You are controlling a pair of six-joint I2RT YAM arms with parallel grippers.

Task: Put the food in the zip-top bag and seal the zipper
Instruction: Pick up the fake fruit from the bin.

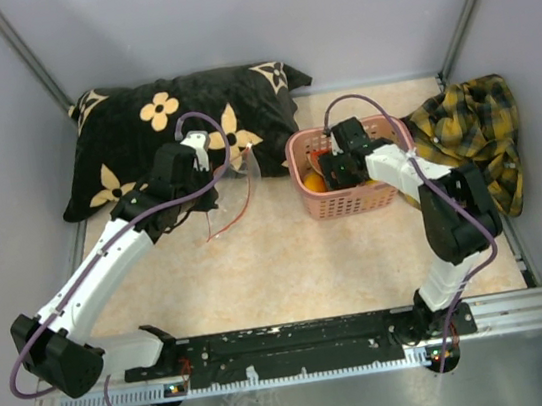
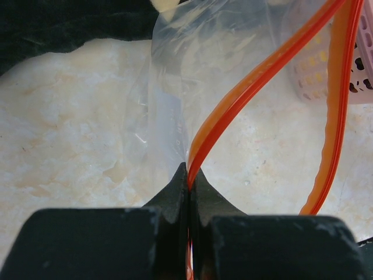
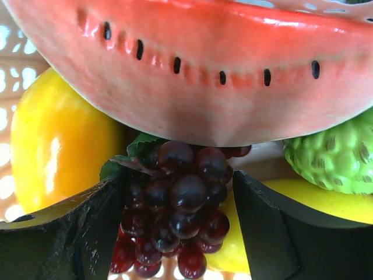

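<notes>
The clear zip-top bag (image 1: 239, 179) hangs in front of the pillow, its mouth gaping. My left gripper (image 2: 189, 175) is shut on the zipper (image 2: 250, 87), pinching one end of the red-orange strip; the strip's other half loops off to the right. The food lies in the pink basket (image 1: 352, 202): a watermelon slice (image 3: 192, 76), a bumpy green fruit (image 3: 332, 154), an orange-yellow piece (image 3: 58, 140) and a dark purple grape bunch (image 3: 175, 198). Reaching down into that basket, my right gripper (image 3: 178, 178) has the grape bunch filling the gap between its fingers.
A black pillow with cream flowers (image 1: 179, 125) lies at the back left, just behind the bag. A yellow-and-black plaid cloth (image 1: 473, 134) is heaped at the back right, beside the basket. Grey walls close in the table on three sides.
</notes>
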